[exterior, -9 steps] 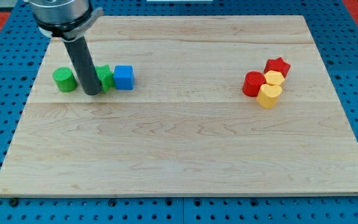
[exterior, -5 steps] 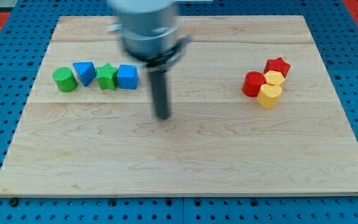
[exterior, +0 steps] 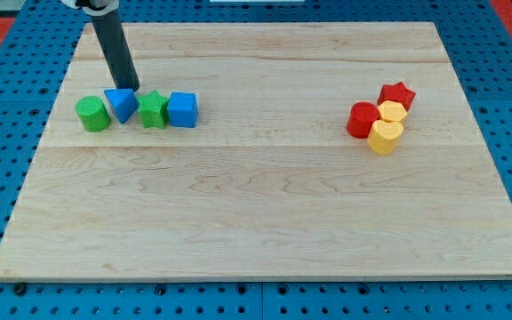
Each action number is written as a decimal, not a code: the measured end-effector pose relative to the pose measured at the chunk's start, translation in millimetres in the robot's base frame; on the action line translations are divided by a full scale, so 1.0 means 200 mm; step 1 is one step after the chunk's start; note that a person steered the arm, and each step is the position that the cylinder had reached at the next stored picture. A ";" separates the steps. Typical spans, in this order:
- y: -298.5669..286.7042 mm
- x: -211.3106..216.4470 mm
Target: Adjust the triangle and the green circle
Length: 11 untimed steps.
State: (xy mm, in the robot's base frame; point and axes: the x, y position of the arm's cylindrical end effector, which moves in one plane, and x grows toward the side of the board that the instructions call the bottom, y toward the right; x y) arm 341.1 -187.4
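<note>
A blue triangle block (exterior: 120, 104) stands in a row at the board's upper left, between a green circle block (exterior: 92, 114) on its left and a green star block (exterior: 153, 109) on its right. A blue cube (exterior: 182, 109) ends the row on the right. My tip (exterior: 128, 87) is at the top edge of the blue triangle, touching or almost touching it. The rod rises from there to the view's top.
At the right of the wooden board (exterior: 265, 222) sits a tight cluster: a red star (exterior: 396, 93), a red cylinder (exterior: 361, 119), a yellow hexagon-like block (exterior: 392, 112) and a yellow heart-shaped block (exterior: 385, 136). A blue pegboard surrounds the board.
My rod swung from the row out to the board's middle, then back to the top of the blue triangle. The triangle, hidden before, now shows.
</note>
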 end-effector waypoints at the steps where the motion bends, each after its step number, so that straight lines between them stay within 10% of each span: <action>1: -0.02 0.06; 3: 0.12 0.00; 5: 1.03 0.09; 7: 0.36 0.78; 11: -0.14 0.43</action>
State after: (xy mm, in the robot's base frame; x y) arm 427.6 -214.6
